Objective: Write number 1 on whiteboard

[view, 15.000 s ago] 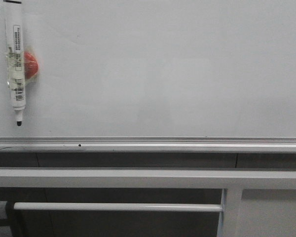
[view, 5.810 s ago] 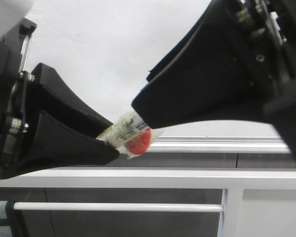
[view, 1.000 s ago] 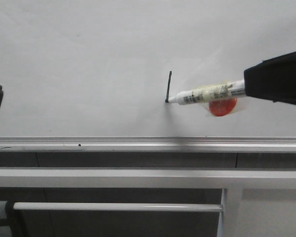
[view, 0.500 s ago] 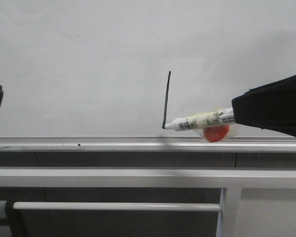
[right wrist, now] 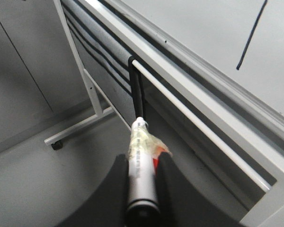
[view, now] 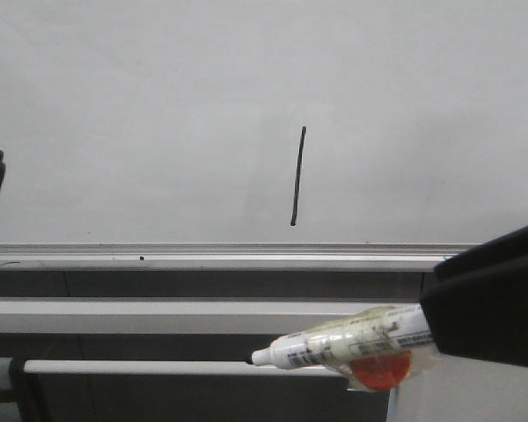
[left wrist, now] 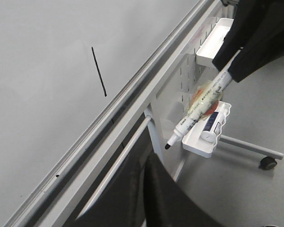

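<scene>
The whiteboard (view: 158,114) fills the upper front view. The number 1 (view: 297,176) is a thin black, slightly slanted stroke on it, ending just above the bottom rail (view: 246,255). It also shows in the left wrist view (left wrist: 99,71) and the right wrist view (right wrist: 252,34). My right gripper (view: 433,327) is shut on the marker pen (view: 334,345), a white pen with a red blob taped on. It holds the pen below the rail, tip off the board, as the right wrist view (right wrist: 141,161) shows. My left gripper (left wrist: 144,165) is shut and empty, at the far left.
White metal frame bars (view: 202,316) run under the board. A small black dot (view: 142,258) sits on the rail. Two white trays (left wrist: 208,139) hang on the stand's side, one holding an item. A caster wheel (left wrist: 267,163) stands on the floor. A black cable (right wrist: 137,90) hangs from the lower bar.
My right gripper drew the stroke down to its full length, then pulled the marker off the board and down below the rail. The left gripper has not moved.
</scene>
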### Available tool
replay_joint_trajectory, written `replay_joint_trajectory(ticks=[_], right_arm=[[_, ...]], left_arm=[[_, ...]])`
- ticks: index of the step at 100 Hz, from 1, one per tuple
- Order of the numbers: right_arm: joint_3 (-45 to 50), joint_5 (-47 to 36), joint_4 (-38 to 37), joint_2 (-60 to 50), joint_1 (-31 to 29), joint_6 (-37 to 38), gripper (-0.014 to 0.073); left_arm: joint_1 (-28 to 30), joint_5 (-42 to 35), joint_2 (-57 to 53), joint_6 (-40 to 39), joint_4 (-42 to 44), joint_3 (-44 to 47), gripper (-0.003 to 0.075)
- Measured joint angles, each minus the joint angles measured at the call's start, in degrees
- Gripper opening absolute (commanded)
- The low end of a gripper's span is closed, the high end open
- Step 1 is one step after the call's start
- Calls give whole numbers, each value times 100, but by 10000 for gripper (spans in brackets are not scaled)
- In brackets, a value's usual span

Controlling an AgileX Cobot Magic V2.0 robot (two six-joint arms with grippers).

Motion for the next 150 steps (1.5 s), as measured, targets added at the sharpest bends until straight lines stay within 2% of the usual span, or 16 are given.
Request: replay_joint_trajectory(ticks=[11, 18, 42, 63, 78, 96, 150], right_arm=[[-348, 427, 0, 0, 0, 0, -43], [-612, 694, 0, 14, 0, -9, -43], [-1502, 1547, -20, 539, 5, -9, -43], [-1986, 1651, -149, 1119, 5, -24, -43], [-2107, 1674, -206, 1209, -34, -24, -43], [-2179, 1843, -227, 1219, -375, -24, -43], [-2427, 2059, -240, 1219, -411, -24, -43]], left_arm=[[0, 0, 0, 0, 220, 0, 283], [0, 0, 0, 0, 374, 0, 348], [0, -200, 68, 0, 1134, 0, 349], [0, -586, 818, 0, 1579, 0, 349], [0, -1293, 1353, 0, 1667, 0, 349], [0, -1629, 1702, 0, 1909, -38, 348], [0, -1918, 2506, 0, 2044, -369, 348]])
